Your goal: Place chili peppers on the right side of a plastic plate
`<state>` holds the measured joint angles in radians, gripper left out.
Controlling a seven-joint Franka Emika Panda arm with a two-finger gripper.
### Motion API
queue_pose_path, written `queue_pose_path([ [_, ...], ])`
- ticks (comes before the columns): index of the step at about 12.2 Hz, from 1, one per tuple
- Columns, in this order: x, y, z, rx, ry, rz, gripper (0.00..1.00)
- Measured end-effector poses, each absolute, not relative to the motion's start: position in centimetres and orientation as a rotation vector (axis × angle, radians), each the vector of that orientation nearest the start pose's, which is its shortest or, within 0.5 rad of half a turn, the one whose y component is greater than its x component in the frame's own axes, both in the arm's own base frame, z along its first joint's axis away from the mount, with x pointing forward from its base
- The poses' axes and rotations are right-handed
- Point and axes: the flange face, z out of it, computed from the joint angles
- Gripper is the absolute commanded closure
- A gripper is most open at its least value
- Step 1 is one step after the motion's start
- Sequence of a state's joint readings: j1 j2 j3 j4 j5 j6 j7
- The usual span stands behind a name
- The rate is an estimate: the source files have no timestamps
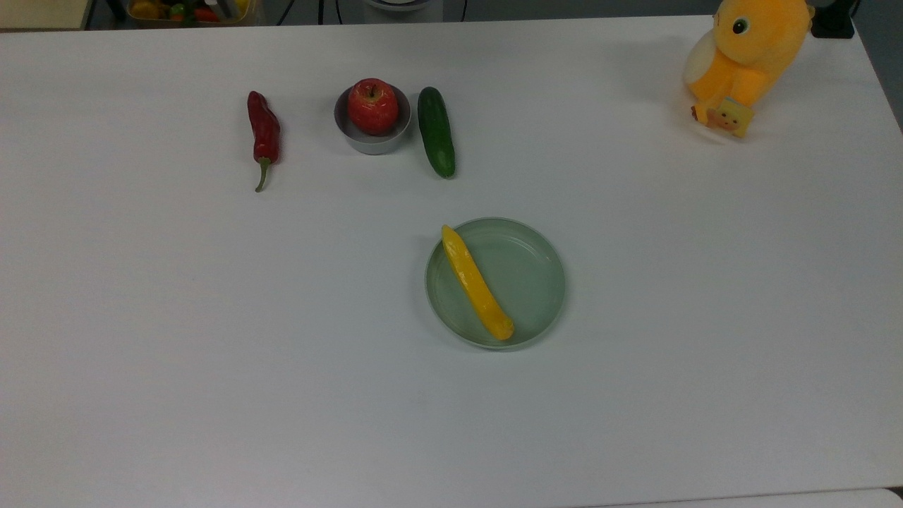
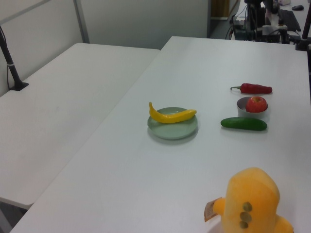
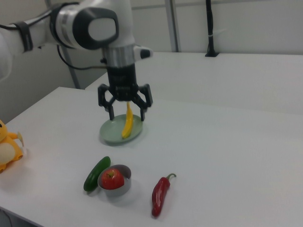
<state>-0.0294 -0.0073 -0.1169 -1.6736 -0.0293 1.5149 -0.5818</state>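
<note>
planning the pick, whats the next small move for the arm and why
Probably swing the open gripper toward the chili and line it up above the chili's middle. The chili lies untouched on the table beside the grey bowl, well apart from the plastic plate, and the fingers hold nothing.

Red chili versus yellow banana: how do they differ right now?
The red chili lies on the bare table, in the top view left of the bowl; the yellow banana lies in the plate. The chili has a curved green stem; the banana shows none. In the top view the chili points up-down, the banana slants. Both are long and slim.
</note>
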Motion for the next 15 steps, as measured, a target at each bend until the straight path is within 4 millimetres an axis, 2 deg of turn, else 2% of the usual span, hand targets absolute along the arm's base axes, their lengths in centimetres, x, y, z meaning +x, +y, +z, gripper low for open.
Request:
queue_pose_path([
  [3,54.2,-10.3,53.7,-3.060,-0.631,0.176,0.00],
  [5,54.5,-11.1,49.7,-3.073,-0.616,0.145,0.00],
  [9,55.3,-12.6,43.3,-3.101,-0.616,0.211,0.00],
  [13,55.0,-12.7,36.6,-3.138,-0.691,0.220,0.01],
  [15,54.8,-12.6,34.5,-3.132,-0.699,0.242,0.03],
])
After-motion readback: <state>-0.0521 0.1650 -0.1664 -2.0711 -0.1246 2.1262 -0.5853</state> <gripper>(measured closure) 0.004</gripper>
